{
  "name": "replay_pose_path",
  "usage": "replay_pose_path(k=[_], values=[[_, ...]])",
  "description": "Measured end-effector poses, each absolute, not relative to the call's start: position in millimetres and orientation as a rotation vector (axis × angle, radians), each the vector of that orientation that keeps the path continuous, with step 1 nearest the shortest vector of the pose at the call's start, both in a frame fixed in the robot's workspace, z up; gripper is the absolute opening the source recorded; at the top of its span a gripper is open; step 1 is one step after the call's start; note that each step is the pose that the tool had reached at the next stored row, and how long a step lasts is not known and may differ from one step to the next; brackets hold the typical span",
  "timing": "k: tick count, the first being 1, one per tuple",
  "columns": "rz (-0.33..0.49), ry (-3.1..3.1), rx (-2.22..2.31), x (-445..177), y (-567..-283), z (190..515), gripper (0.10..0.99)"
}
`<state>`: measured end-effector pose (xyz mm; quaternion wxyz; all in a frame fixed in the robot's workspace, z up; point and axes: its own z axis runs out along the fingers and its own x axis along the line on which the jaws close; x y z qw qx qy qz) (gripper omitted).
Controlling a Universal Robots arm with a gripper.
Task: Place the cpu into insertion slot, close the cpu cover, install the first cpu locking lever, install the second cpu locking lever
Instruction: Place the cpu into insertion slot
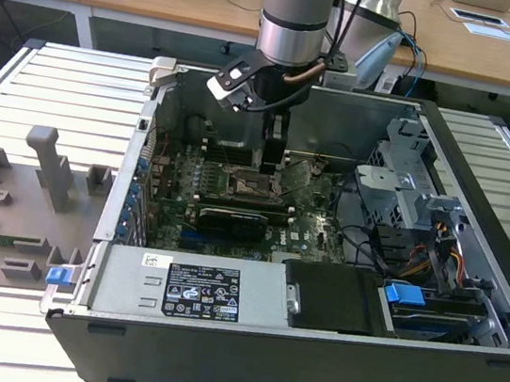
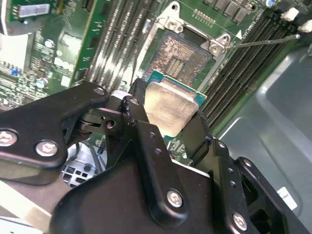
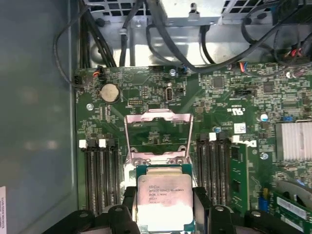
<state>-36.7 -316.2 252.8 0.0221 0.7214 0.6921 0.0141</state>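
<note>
- The gripper (image 1: 271, 167) hangs from the arm inside the open computer case (image 1: 308, 351), near the centre of the exterior view, directly over the green circuit board (image 1: 310, 237).
- In both wrist views the gripper (image 2: 168, 117) (image 3: 164, 209) is narrowed onto the cpu (image 2: 170, 109) (image 3: 163, 195). One black finger (image 2: 134, 107) presses each of two opposite edges.
- The cpu is held flat with its dull silver top facing the cameras. Its green substrate edge shows along one side.
- The insertion slot (image 2: 184, 56) lies uncovered, and its dark contact field is bare. The cpu is held above the board just beside the slot and is not seated.
- In the exterior view the insertion slot (image 1: 254, 187) lies just below the gripper's fingertips.
- The cpu cover (image 3: 158, 116) stands swung open beyond the cpu, with the board visible through its square cut-out.
- Long black memory slots (image 3: 97, 175) flank the socket area on both sides.
- A grey fixture tray (image 1: 27, 188) lies outside the case at the exterior view's left.
</note>
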Motion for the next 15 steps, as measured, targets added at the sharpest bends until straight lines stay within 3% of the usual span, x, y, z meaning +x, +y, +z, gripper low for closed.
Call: replay_pose_path(k=[15], values=[[0.043, 2.145, 2.234, -38.7, -313.8, 226.7, 0.545]])
